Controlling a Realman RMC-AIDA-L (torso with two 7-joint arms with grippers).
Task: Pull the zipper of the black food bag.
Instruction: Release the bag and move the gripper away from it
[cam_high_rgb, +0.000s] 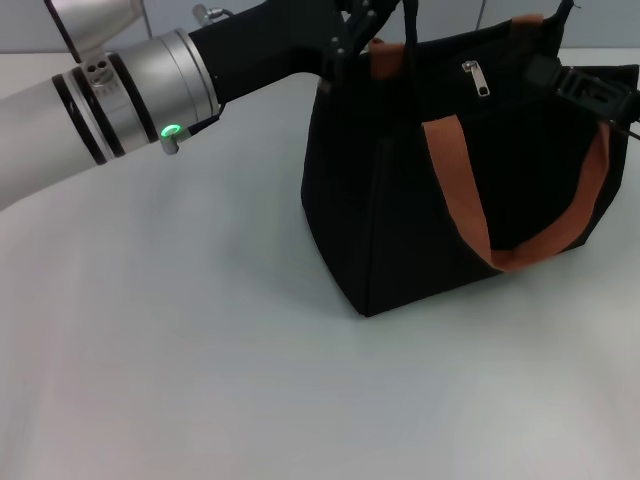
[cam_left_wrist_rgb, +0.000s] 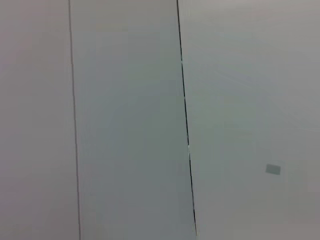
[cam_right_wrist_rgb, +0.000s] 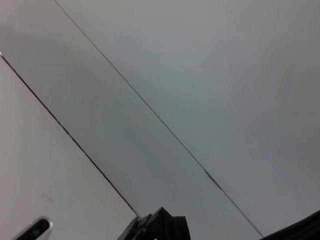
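Left arm (cam_high_rgb: 120, 100): big silver-and-black arm coming in from the left, reaching across the table to the bag's top left corner. There's a small green light on its wrist ring.

Left gripper (cam_high_rgb: 352, 40): right up at the top left corner of the bag, by the end of a brown strap. It's shut, but it's black on black there, so I honestly can't tell if it's clenched on anything.

Table (cam_high_rgb: 200, 350): plain pale grey surface, the bag sits on it toward the right side.

Bag (cam_high_rgb: 400, 220): boxy black tote, standing upright, one corner pointing at the viewer.

Strap (cam_high_rgb: 500, 250): brown-orange webbing, looping down the bag's front face in a U.

Zipper (cam_high_rgb: 475, 78): small silver pull tab, hanging down just under the top edge, about midway along that face, between the two grippers. Nothing is touching it.

Right gripper (cam_high_rgb: 575, 85): comes in from the right edge, sitting at the bag's top right corner, near the strap's right end. Can't tell open or closed here.

Wrist views: mostly just pale wall panels with thin dark seams.
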